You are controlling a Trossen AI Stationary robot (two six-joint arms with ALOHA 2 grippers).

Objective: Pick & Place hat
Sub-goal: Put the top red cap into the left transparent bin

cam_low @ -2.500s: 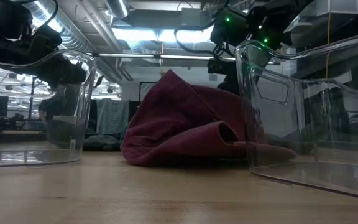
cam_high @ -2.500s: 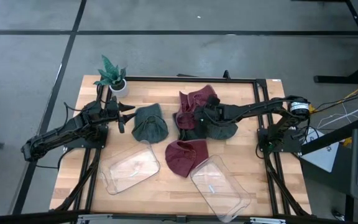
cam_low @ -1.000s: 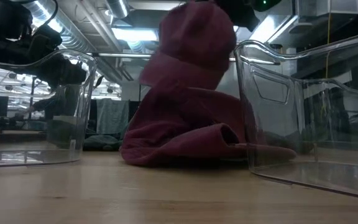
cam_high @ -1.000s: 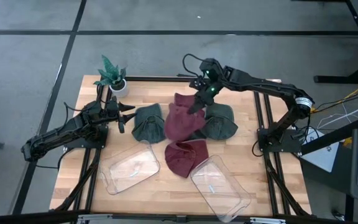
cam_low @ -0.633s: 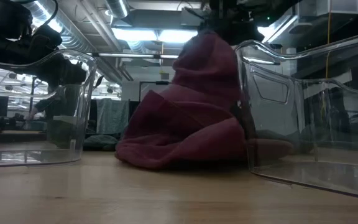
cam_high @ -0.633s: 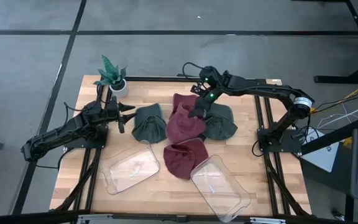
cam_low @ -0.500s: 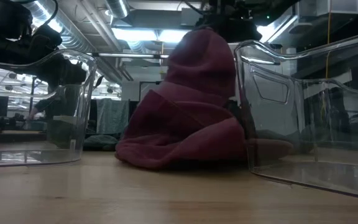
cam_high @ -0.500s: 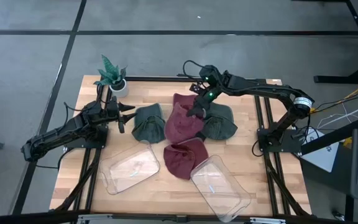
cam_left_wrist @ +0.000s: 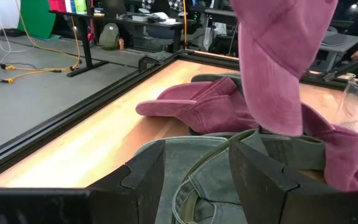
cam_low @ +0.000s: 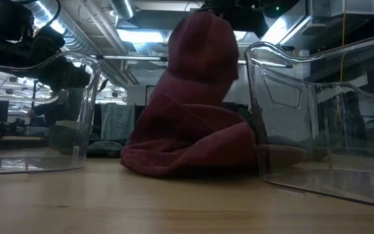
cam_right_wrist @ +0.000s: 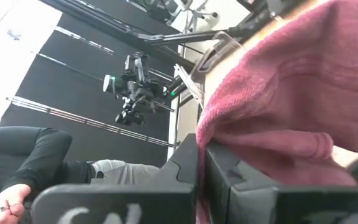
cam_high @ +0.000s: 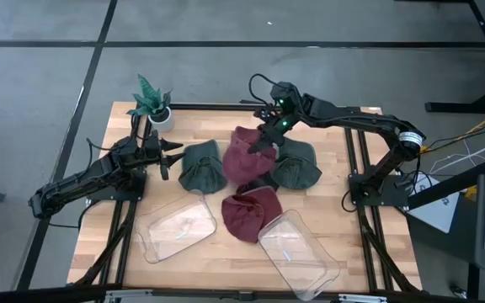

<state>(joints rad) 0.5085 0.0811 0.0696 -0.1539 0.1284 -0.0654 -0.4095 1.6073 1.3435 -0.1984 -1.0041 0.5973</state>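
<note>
A maroon hat [cam_high: 242, 162] hangs over the table's middle from my right gripper [cam_high: 262, 143], which is shut on it; in the low view the hat [cam_low: 203, 45] reaches up to the top. A second maroon hat [cam_high: 251, 212] lies nearer the front edge. More maroon cloth [cam_left_wrist: 188, 106] lies under the hanging hat; whose it is I cannot tell. One green hat [cam_high: 202, 167] lies in front of my open left gripper [cam_high: 171, 156], whose fingers [cam_left_wrist: 143, 177] point toward it without touching. Another green hat [cam_high: 300, 168] lies to the right. My right gripper pinches a fold of the maroon hat's cloth [cam_right_wrist: 219, 134] between its two shut fingers [cam_right_wrist: 185, 168], at the hat's upper far-right part. The fingers come from the table's far right, slanting slightly down. The hat hangs slack below them.
Two clear plastic bins lie near the front edge, one at the left [cam_high: 177, 229] and one at the right [cam_high: 297, 252]. A small potted plant [cam_high: 151, 101] stands at the far left corner. A black frame [cam_high: 352, 135] borders the tabletop.
My right gripper, having shut on the maroon hat, has dipped a little and then risen again, rolling slightly. The hat sank toward the table with it and has been drawn back up, swaying toward the table's left.
</note>
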